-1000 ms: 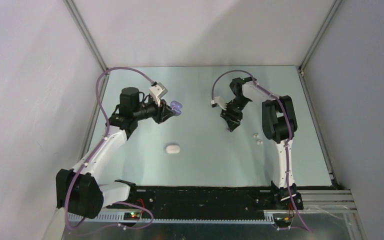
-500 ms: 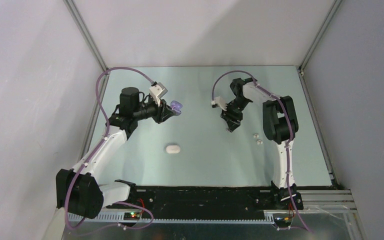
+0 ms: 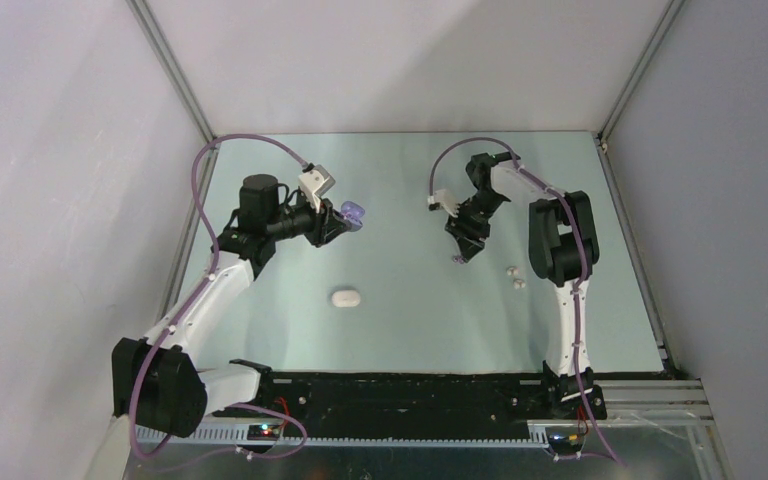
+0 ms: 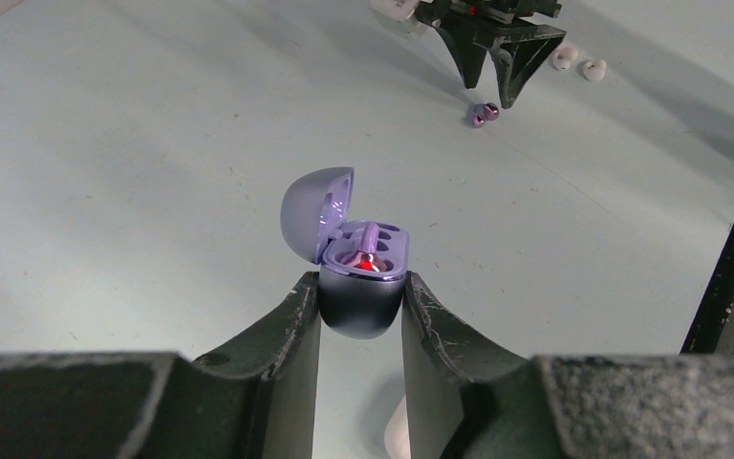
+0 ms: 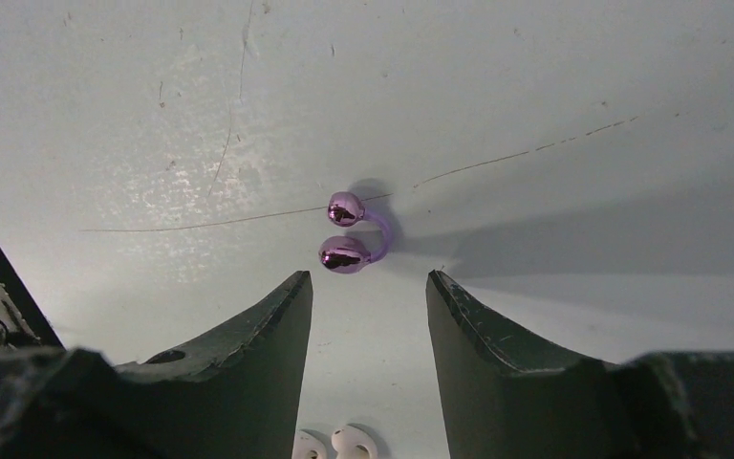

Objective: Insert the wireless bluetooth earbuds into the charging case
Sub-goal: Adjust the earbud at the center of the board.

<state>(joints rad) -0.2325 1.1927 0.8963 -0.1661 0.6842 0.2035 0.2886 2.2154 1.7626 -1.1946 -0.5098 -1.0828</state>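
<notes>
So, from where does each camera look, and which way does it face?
Top external: fixed above and behind the robot, facing down at the table; left arm and right arm show whole.
Left wrist: faces right across the table; its fingers clamp the open purple case.
Right wrist: faces down; its fingers stand apart over the purple earbud.
Shared: the left wrist view also shows that earbud, under the right hand.

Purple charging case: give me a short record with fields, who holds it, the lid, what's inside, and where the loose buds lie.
purple case: clamped between left fingers
lid: open
inside: one purple bud seated
loose purple bud: on table, below open right fingers, not touched
white buds: pair on table, right side
white case: on table, apart
</notes>
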